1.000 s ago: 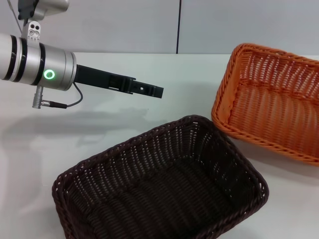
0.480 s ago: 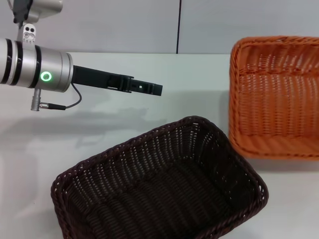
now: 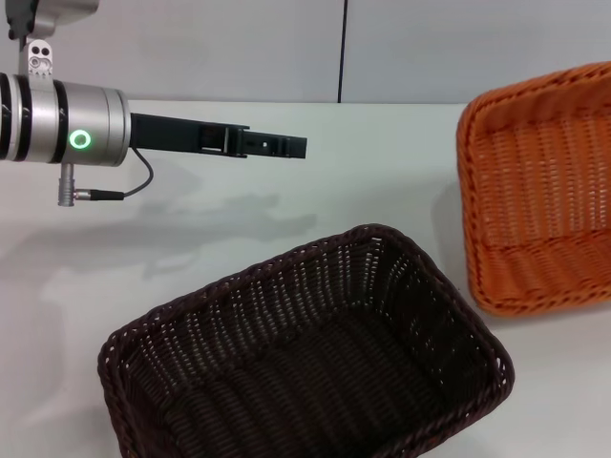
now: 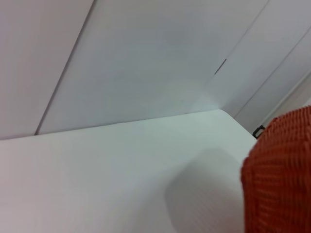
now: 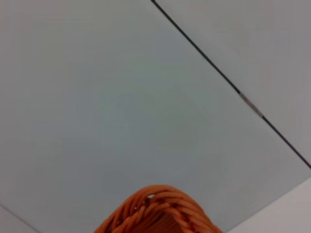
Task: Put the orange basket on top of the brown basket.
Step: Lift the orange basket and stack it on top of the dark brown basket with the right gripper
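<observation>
**Caller:** Where's your claw right now?

**Me:** My left claw (image 3: 286,146) hangs over the white surface (image 3: 239,191), beyond the brown basket (image 3: 305,353), pressed together and pinching nothing. My right claw isn't visible in the head view; its wrist camera shows a bit of braided orange rim right up close, and it's pinching that rim.

**Caller:** And the orange basket?

**Me:** The orange basket (image 3: 539,205) is tilted at my right, hollow turned toward me, apart from the brown one. It looks raised.

**Caller:** The trick from here?

**Me:** I'd say level it, line it up with the brown one, then lower it straight so it nests.

**Caller:** Anything inside?

**Me:** Both empty.
</observation>
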Controlling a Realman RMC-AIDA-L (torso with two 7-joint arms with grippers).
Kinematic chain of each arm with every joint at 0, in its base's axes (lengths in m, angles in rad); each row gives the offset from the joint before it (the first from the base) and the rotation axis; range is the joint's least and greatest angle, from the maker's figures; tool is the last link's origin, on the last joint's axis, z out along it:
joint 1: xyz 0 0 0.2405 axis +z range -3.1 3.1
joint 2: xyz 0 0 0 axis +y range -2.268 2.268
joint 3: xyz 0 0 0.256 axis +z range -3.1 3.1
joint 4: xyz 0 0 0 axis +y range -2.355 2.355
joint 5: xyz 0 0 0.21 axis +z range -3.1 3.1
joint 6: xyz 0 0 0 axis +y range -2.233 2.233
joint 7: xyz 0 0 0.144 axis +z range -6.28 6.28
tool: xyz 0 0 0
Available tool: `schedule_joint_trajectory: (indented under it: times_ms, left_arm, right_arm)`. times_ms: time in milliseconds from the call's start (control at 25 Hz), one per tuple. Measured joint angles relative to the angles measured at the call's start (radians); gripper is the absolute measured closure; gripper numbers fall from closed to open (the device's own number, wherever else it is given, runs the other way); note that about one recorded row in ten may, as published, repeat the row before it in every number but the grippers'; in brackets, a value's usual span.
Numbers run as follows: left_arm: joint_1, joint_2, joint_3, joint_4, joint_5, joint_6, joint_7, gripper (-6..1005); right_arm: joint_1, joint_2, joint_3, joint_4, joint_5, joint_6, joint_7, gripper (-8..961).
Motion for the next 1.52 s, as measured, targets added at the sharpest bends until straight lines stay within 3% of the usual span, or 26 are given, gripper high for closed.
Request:
schedule_joint_trajectory:
  times_ms: [240, 440, 760, 920, 1040, 1080, 1280, 1520]
  left_arm:
    - [0.004, 0.0, 0.0, 0.0, -0.022, 0.008, 0.003, 138]
    - [0.023, -0.001, 0.0, 0.0, -0.116, 0.024, 0.058, 138]
    - [0.069, -0.027, 0.0, 0.006, -0.283, 0.072, 0.208, 138]
    - [0.079, -0.029, 0.0, 0.011, -0.305, 0.086, 0.227, 138]
    - [0.083, -0.03, 0.0, 0.011, -0.308, 0.095, 0.234, 138]
    - [0.085, -0.03, 0.0, 0.012, -0.31, 0.1, 0.237, 137]
    - [0.083, -0.032, 0.001, 0.036, -0.319, 0.118, 0.258, 137]
    - [0.077, -0.032, 0.009, 0.048, -0.321, 0.133, 0.265, 137]
  right_arm:
    - [0.0, 0.004, 0.015, 0.007, 0.06, 0.015, -0.046, 712]
    - [-0.01, 0.007, 0.015, 0.027, 0.174, 0.012, -0.094, 712]
    - [-0.019, 0.012, 0.014, 0.032, 0.327, -0.065, -0.13, 712]
    - [-0.017, 0.026, 0.012, 0.032, 0.355, -0.141, -0.135, 712]
    - [-0.017, 0.049, 0.009, 0.033, 0.383, -0.207, -0.16, 712]
    - [-0.018, 0.07, 0.005, 0.033, 0.403, -0.254, -0.188, 712]
    - [-0.015, 0.097, 0.006, 0.079, 0.405, -0.33, -0.2, 713]
    - [-0.007, 0.112, 0.0, 0.151, 0.406, -0.386, -0.21, 713]
